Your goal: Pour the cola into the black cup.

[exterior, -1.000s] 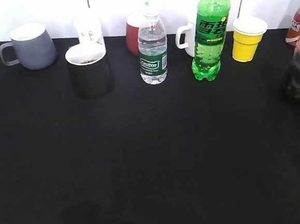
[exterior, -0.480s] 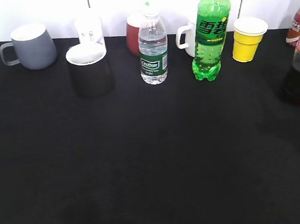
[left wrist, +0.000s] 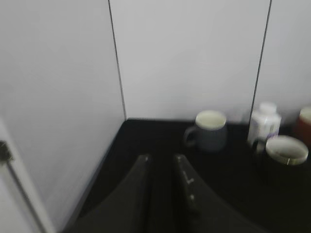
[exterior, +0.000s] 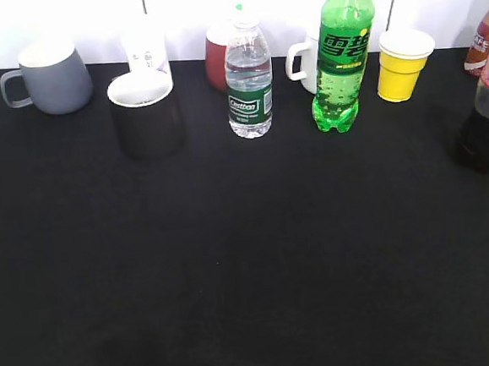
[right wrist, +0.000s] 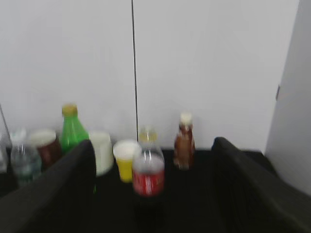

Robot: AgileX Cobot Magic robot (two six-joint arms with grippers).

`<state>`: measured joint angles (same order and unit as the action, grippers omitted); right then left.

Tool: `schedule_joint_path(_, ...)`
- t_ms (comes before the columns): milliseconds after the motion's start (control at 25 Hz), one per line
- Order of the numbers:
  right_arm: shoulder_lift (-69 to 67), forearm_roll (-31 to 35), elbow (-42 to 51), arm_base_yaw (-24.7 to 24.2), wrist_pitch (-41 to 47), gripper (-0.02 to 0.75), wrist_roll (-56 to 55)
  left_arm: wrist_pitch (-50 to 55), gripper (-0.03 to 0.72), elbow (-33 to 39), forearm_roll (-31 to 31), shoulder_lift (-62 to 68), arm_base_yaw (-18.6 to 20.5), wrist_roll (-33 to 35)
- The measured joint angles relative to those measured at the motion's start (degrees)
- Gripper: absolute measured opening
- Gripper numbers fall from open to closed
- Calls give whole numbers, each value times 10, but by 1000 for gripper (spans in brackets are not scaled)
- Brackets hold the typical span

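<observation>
Cola bottle [exterior: 487, 121] stands at the worktop's right edge, black cup [exterior: 144, 114] back-left; right gripper [right wrist: 150, 194] spread wide, left gripper [left wrist: 163, 187] nearly closed.

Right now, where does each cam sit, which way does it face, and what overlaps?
Exterior: raised front, slanting down at the table; no robot parts.
Left wrist: raised at left, behind near-closed left gripper, facing the black cup.
Right wrist: behind open right gripper, facing the cola.
Shared: cola and black cup appear in exterior too.
</observation>
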<state>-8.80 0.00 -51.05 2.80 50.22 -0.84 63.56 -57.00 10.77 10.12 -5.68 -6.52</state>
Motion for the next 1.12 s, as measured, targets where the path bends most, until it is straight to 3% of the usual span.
schedule_joint_path(80,31,20,0,0,47,429,17,52,112,3,-3,-15,0,4)
schedule_joint_path(280,65,0,33,0,155,419,21,53,102,98,-26,-87,0,9)
schedule_joint_path(520,91,-39,136,0,78,419,18,-57,102,251,-108,-105,0,10)
schedule_joint_path(800,91,-39,203,0,52,419,16,-29,102,274,-79,-105,0,11)
schedule_joint_path(960,93,-33,222,0,89,417,15,-29,105,274,-79,-105,0,11)
schedule_joint_path(1040,93,-30,222,0,91,417,15,-29,194,274,-79,-105,0,11)
schedule_joint_path(1120,93,-28,222,0,91,417,15,-29,384,274,-79,-105,0,11)
